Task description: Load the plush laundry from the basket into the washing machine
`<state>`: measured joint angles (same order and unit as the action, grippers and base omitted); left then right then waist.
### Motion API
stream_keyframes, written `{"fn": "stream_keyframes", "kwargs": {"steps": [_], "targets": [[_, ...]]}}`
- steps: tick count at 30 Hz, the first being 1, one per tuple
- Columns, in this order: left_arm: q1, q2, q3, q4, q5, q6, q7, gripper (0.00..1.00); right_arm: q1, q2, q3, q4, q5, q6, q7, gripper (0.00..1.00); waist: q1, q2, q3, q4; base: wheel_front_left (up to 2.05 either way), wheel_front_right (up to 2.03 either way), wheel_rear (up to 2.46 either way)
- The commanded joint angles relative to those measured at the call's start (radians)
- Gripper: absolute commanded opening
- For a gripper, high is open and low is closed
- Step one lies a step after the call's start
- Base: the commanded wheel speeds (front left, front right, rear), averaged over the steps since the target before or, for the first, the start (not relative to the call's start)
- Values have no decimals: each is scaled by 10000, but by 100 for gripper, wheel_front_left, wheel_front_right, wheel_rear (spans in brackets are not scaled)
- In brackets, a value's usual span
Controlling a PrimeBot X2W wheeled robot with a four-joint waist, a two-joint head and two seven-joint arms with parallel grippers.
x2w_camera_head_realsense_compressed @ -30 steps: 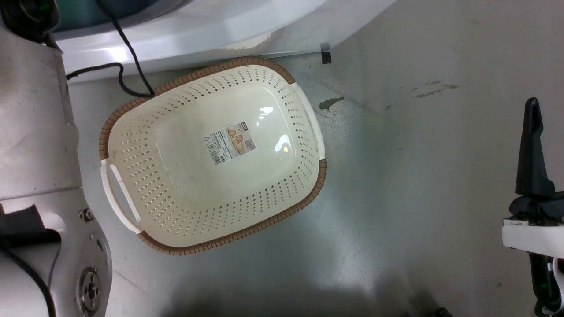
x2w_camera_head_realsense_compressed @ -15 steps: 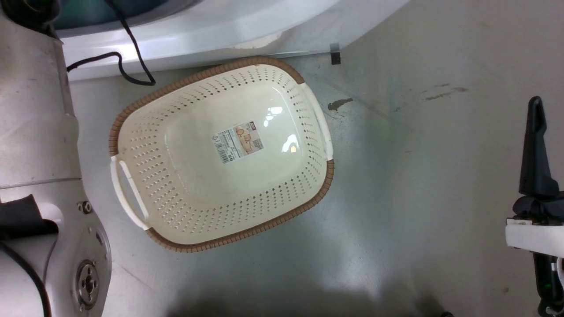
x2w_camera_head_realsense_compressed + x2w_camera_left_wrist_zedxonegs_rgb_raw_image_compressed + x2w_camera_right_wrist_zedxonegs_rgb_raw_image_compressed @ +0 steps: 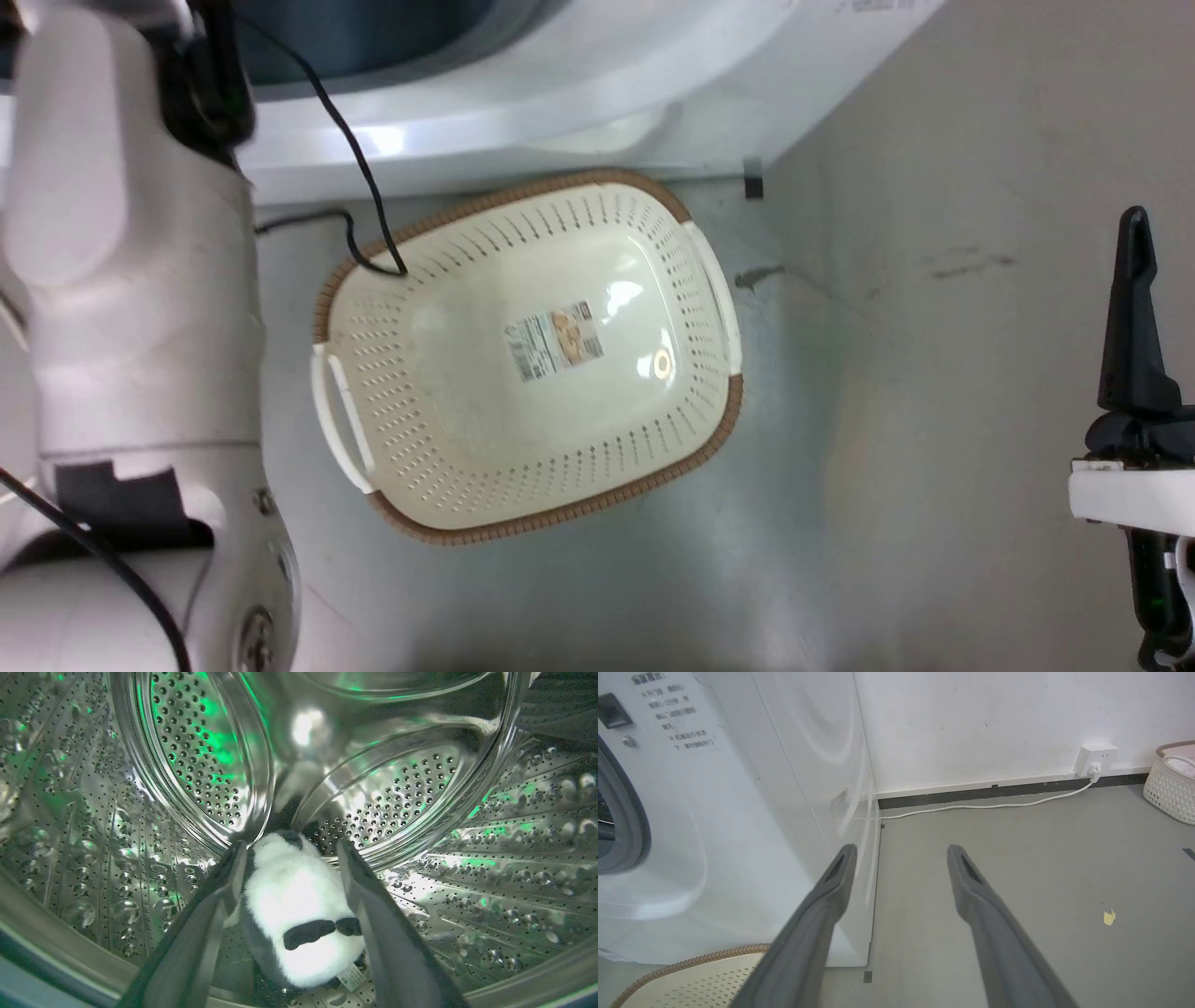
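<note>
Dark fingers [image 3: 201,933] of my left gripper [image 3: 292,851] stand apart inside the drum [image 3: 490,858] of the washing machine [image 3: 738,835], with the plush laundry [image 3: 299,896] lying between them on the drum's bottom. My right gripper [image 3: 901,851], also spread and holding nothing, hangs outside near the machine's front corner. The basket [image 3: 523,527] sits on the floor just before the machine.

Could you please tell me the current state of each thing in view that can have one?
plush laundry: lying in the drum, between the left hand's fingers.
basket: upright on the floor, empty apart from its label.
washing machine: open, plush laundry inside.
left hand: open, inside the drum.
right hand: open, empty, above the floor.
</note>
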<state>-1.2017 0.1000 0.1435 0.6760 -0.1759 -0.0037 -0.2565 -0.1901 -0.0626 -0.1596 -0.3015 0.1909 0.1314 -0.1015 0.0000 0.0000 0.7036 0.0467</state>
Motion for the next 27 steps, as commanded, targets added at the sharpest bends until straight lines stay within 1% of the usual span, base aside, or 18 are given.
{"fn": "stream_keyframes", "kwargs": {"steps": [1,13,23,27], "targets": [[305,-81,-54,-1,88,-77,-53,100,-63,-54,-14,31,-74,-7,29,100,0,0,-355,226,0,0,0],[2088,-425,-419,267,93,-178,-53,100,53,-10,123,511,-40,-7,36,100,0,0,-1787,606,0,0,0],[3494,-490,-778,62,-131,-168,-53,100,191,78,294,1095,37,-7,-121,100,0,0,-2832,682,0,0,0],[4258,-494,-1158,53,-236,-159,-53,100,336,104,375,1476,79,-7,-231,100,0,0,-3491,703,0,0,0]]}}
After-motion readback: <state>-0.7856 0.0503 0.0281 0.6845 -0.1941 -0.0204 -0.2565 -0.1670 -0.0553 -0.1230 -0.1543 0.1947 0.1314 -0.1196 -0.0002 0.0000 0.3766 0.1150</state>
